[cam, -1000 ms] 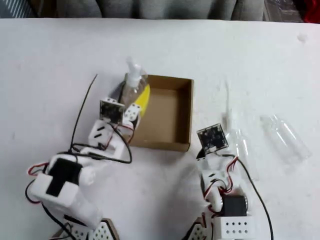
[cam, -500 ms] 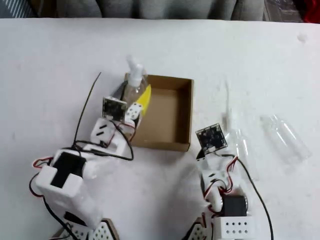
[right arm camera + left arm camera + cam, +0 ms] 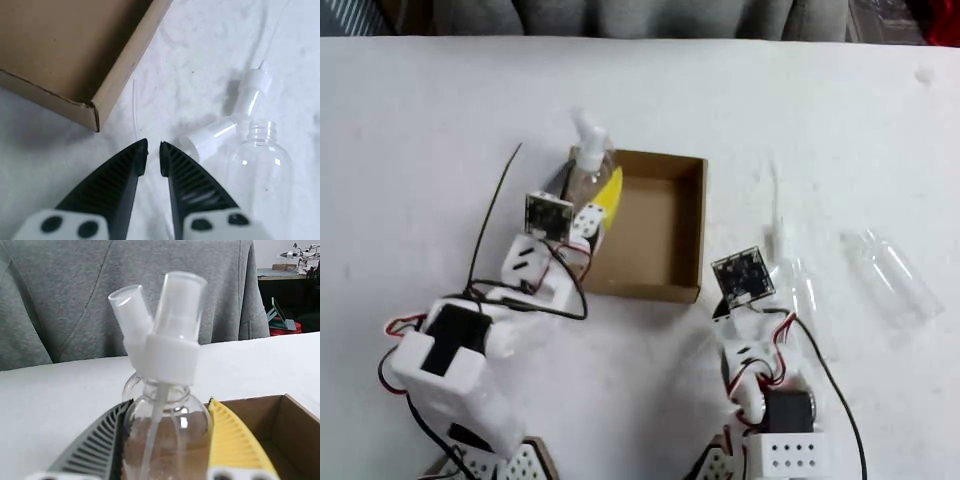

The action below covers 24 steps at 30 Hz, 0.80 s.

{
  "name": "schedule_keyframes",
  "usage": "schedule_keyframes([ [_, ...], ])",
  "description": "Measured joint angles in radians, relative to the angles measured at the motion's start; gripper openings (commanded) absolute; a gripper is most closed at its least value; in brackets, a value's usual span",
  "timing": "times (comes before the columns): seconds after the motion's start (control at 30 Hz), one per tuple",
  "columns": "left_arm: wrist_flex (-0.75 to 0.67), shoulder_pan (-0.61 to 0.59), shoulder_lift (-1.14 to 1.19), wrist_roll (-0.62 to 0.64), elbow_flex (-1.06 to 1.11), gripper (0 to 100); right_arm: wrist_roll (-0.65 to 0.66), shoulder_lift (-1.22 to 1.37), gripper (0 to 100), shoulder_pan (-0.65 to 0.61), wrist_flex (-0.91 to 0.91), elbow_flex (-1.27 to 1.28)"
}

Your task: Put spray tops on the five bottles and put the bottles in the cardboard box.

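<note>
Clear plastic fills the grip of my left gripper (image 3: 170,407): its grey and yellow fingers (image 3: 232,440) are closed against either side of a bottle (image 3: 165,432), which stands upright between them. A white spray top (image 3: 170,340) sits on that bottle's neck, its thin tube hanging down inside. From the high view the left gripper (image 3: 588,200) and its bottle (image 3: 588,172) are at the far left corner of the cardboard box (image 3: 655,235), right on the line of its wall; I cannot tell whether the bottle's base is inside the wall or just outside it. My right gripper (image 3: 152,150) is low over the white table (image 3: 440,110), just off the near right corner of the box (image 3: 65,45), its black fingers drawn almost together with a slim gap and nothing between them. Near it lie two white spray-top pieces (image 3: 207,137) touching each other, one with a long thin tube. Against them lies an uncapped bottle (image 3: 257,157) on its side, its open neck toward them. Another uncapped bottle (image 3: 895,272) lies farther right, well apart from the box.
</note>
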Motion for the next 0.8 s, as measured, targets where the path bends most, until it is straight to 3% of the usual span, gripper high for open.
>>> schedule_keyframes([
  [0.47,0.002,0.0,0.0,0.0,0.0,3,0.0,0.0,1.5,0.0,0.0,0.0],
  [0.67,0.021,0.0,0.0,0.0,0.0,13,0.0,0.0,1.5,0.0,0.0,0.0],
  [0.8,0.077,0.0,0.0,0.0,-0.002,14,0.0,0.0,1.5,0.0,0.0,0.0],
])
